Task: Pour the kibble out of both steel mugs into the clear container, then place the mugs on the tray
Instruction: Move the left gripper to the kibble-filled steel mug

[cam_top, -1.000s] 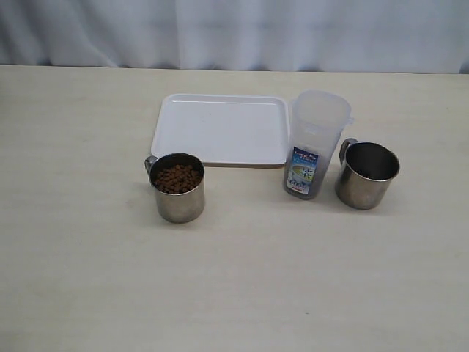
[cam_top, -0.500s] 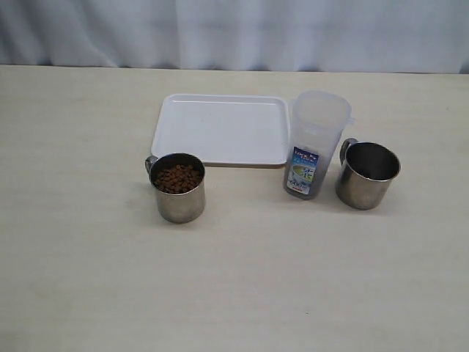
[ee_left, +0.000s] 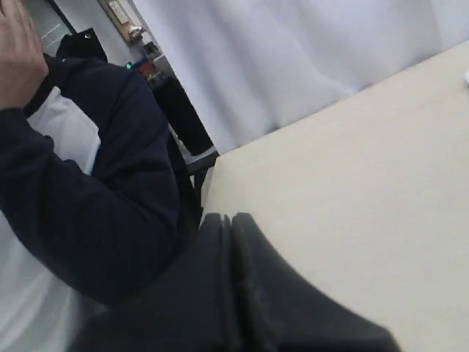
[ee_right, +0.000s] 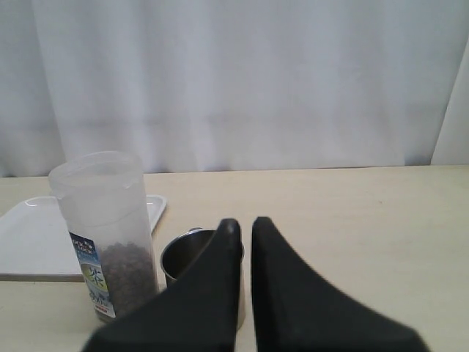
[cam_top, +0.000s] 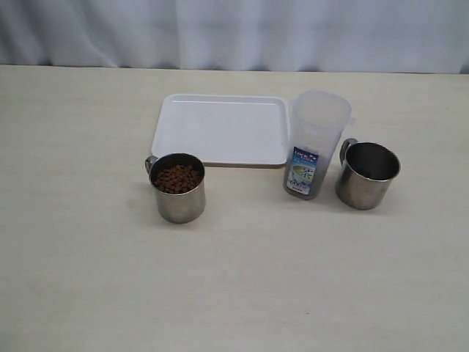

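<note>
A steel mug (cam_top: 178, 189) holding brown kibble (cam_top: 176, 178) stands in front of the white tray (cam_top: 220, 128). The clear container (cam_top: 314, 144) stands at the tray's right corner, and more kibble (ee_right: 128, 275) shows through its lower part. To its right stands the second steel mug (cam_top: 366, 176), which looks empty. Neither gripper shows in the exterior view. My right gripper (ee_right: 245, 224) hangs short of that second mug (ee_right: 183, 257), its fingers a slim gap apart and holding nothing. My left gripper (ee_left: 229, 218) is shut and empty over the table's edge.
A white curtain hangs behind the table. In the left wrist view a person (ee_left: 80, 198) in a dark and white top stands just off the table's edge. The pale tabletop (cam_top: 234, 286) stretches in front of the mugs.
</note>
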Controlling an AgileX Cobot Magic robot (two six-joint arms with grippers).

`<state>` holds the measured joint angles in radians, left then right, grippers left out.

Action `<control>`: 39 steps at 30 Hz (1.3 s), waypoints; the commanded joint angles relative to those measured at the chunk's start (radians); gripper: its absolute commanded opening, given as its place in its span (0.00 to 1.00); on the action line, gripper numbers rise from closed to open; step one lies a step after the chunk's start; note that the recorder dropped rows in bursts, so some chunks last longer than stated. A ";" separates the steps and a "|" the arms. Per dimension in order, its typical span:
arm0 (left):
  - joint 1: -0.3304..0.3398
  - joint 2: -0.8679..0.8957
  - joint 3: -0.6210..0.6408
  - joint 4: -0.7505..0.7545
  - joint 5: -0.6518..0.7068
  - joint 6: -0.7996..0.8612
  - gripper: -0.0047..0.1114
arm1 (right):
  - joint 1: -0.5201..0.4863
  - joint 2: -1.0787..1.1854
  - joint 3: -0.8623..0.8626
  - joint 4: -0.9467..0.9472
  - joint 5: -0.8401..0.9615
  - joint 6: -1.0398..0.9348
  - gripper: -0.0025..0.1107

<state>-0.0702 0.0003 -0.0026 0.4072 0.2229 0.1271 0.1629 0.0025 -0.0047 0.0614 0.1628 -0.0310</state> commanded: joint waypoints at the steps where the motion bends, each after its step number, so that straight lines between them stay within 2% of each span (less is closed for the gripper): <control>1: 0.001 0.000 0.003 -0.294 -0.254 -0.009 0.04 | 0.003 -0.002 0.005 0.005 0.005 -0.006 0.06; 2: 0.001 0.000 0.003 -0.435 -0.300 -0.058 0.04 | 0.003 -0.002 0.005 0.005 0.005 -0.006 0.06; 4: 0.001 0.000 0.003 -0.473 -0.444 -0.118 0.04 | 0.003 -0.002 0.005 0.005 0.005 -0.006 0.06; 7: 0.001 0.000 0.003 -0.329 -0.597 -0.307 0.04 | 0.003 -0.002 0.005 0.005 0.005 -0.006 0.06; 9: 0.001 0.062 0.003 -0.158 -0.651 -0.433 0.04 | 0.003 -0.002 0.005 0.005 0.005 -0.006 0.06; 10: 0.001 0.153 0.003 -0.041 -0.683 -0.513 0.04 | 0.003 -0.002 0.005 0.005 0.005 -0.006 0.06; 13: 0.001 0.426 0.003 0.118 -0.803 -0.609 0.04 | 0.003 -0.002 0.005 0.005 0.005 -0.006 0.06; 15: 0.001 0.704 0.003 0.223 -0.893 -0.629 0.04 | 0.003 -0.002 0.005 0.005 0.005 -0.006 0.06; 17: 0.001 0.880 -0.006 0.294 -0.965 -0.601 0.04 | 0.003 -0.002 0.005 0.005 0.005 -0.006 0.06; 21: 0.001 1.227 -0.107 0.394 -1.079 -0.535 0.04 | 0.003 -0.002 0.005 0.005 0.005 -0.006 0.06; 26: 0.001 1.528 -0.253 0.558 -1.143 -0.505 0.06 | 0.003 -0.002 0.005 0.005 0.002 -0.006 0.06; 28: 0.001 1.621 -0.304 0.658 -1.158 -0.473 0.12 | 0.003 -0.002 0.005 0.005 0.002 -0.006 0.06; 31: 0.001 1.714 -0.365 0.703 -1.168 -0.461 0.31 | 0.003 -0.002 0.005 0.005 0.002 -0.006 0.06; 34: 0.001 1.782 -0.412 0.716 -1.168 -0.461 0.61 | 0.003 -0.002 0.005 0.005 0.002 -0.006 0.06; 36: 0.001 1.817 -0.431 0.741 -1.168 -0.463 0.76 | 0.003 -0.002 0.005 0.005 0.002 -0.006 0.06; 39: -0.007 1.863 -0.456 0.791 -1.172 -0.463 0.80 | 0.003 -0.002 0.005 0.005 0.002 -0.006 0.06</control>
<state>-0.0702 1.8277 -0.4376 1.1561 -0.9289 -0.3383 0.1629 0.0025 -0.0047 0.0614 0.1628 -0.0310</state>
